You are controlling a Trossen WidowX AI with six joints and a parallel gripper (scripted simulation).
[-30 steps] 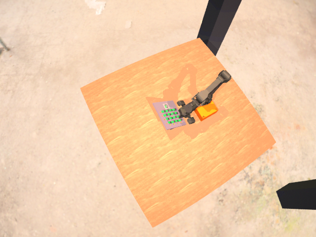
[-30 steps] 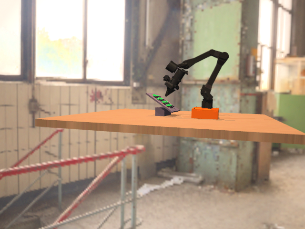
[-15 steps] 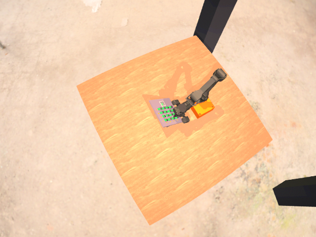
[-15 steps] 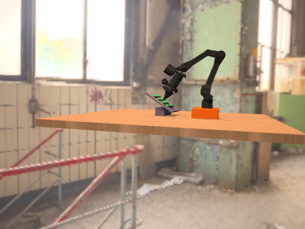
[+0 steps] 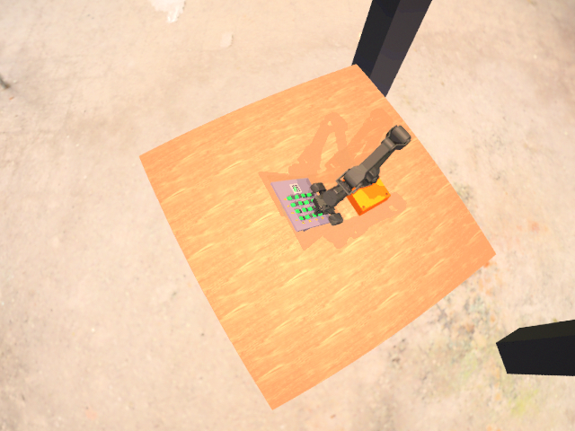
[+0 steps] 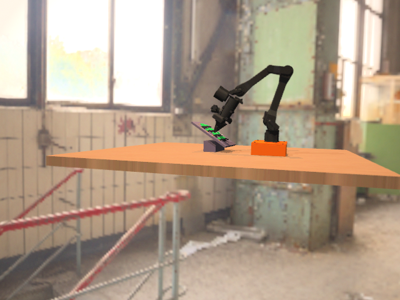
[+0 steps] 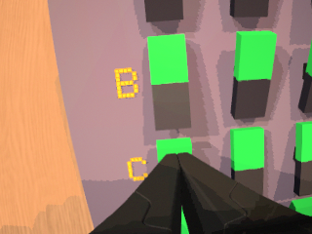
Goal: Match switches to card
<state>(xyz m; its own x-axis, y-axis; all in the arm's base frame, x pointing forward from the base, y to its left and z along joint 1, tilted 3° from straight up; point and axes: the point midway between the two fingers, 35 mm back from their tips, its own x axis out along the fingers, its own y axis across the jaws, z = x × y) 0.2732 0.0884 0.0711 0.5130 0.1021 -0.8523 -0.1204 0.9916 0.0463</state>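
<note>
A lilac sloped switch panel (image 5: 279,190) (image 6: 211,145) (image 7: 97,58) stands on the wooden table (image 5: 232,287) (image 6: 145,158) (image 7: 26,104). It carries a grid of rocker switches, each with a green far half and a dark grey near half, and yellow row letters A, B and C. The small card (image 5: 295,188) lies at the panel's far corner. My gripper (image 7: 177,164) (image 5: 316,206) (image 6: 215,129) is shut and empty. Its tip is right at the green half of the first switch in row C (image 7: 174,146); I cannot tell whether they touch. The first switch in row B (image 7: 170,78) is just beyond it.
The arm's orange base (image 5: 368,197) (image 6: 269,147) sits on the table beside the panel. A dark post (image 5: 390,37) rises at the table's far corner, and another dark block (image 5: 538,347) stands off the table's right side.
</note>
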